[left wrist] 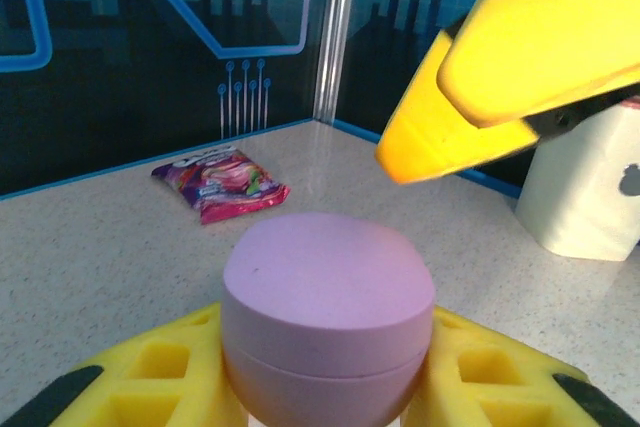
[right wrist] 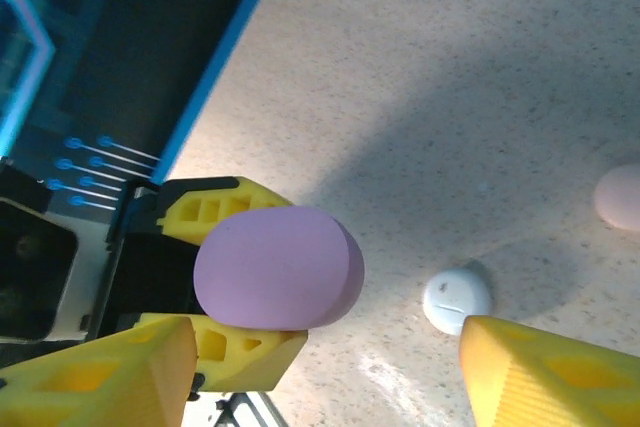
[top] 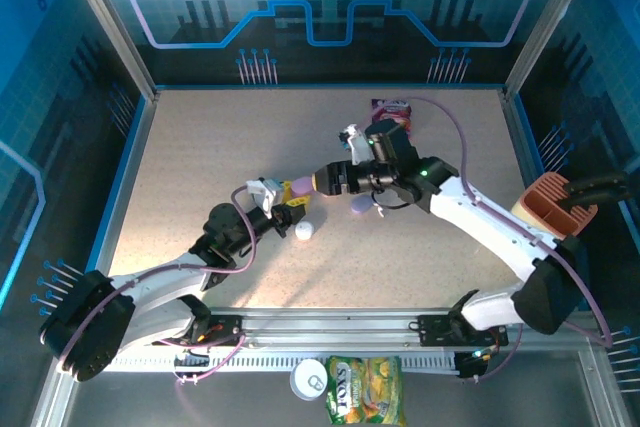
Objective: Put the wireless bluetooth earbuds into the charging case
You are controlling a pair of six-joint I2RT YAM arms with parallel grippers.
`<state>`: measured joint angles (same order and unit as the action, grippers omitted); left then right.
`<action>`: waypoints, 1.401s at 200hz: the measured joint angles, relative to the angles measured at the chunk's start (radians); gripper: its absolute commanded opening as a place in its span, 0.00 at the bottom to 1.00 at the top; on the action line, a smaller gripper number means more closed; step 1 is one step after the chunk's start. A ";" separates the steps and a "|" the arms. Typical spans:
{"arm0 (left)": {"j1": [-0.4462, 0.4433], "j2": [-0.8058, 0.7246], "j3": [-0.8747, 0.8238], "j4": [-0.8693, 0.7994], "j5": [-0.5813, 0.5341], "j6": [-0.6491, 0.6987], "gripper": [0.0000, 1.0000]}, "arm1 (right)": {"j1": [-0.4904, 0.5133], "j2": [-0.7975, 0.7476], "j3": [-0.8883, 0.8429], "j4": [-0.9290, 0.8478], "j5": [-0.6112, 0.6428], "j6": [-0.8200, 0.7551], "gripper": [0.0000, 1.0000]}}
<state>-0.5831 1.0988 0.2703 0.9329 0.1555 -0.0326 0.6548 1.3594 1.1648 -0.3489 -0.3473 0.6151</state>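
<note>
Charging case (left wrist: 325, 297), a smooth matte lilac pebble with a seam round its middle and its lid shut, is sitting clamped between the left fingers (left wrist: 165, 362) over the middle of the bench (top: 200, 167). Those fingers are yellow, ribbed with square pockets, and are pressing both of its sides. Right fingers (right wrist: 100, 372), same yellow, are standing wide apart just beside it, gripping nothing. One tip is hanging just above the lid with a gap showing. Bench is speckled beige. White glossy round pebble (right wrist: 457, 299) is lying near, toward the near edge. Crinkly purple snack packet (left wrist: 222, 185) is lying by the far edge.
</note>
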 measured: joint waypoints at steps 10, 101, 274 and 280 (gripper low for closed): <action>0.000 0.005 0.002 0.021 0.011 -0.014 0.29 | -0.011 -0.016 -0.048 0.063 -0.042 0.053 0.71; 0.000 0.051 0.009 0.169 0.120 -0.086 0.29 | -0.017 -0.015 -0.256 0.550 -0.274 0.431 0.58; -0.003 0.019 0.012 0.016 0.141 -0.009 0.99 | -0.132 -0.029 -0.342 0.382 -0.059 0.265 0.21; -0.002 0.006 0.011 -0.005 0.141 -0.001 0.99 | -0.132 -0.024 -0.342 0.362 -0.037 0.245 0.22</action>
<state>-0.5854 1.1049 0.2817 0.9276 0.2966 -0.0338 0.5224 1.3354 0.8227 0.0135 -0.3840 0.8600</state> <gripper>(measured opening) 0.991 0.247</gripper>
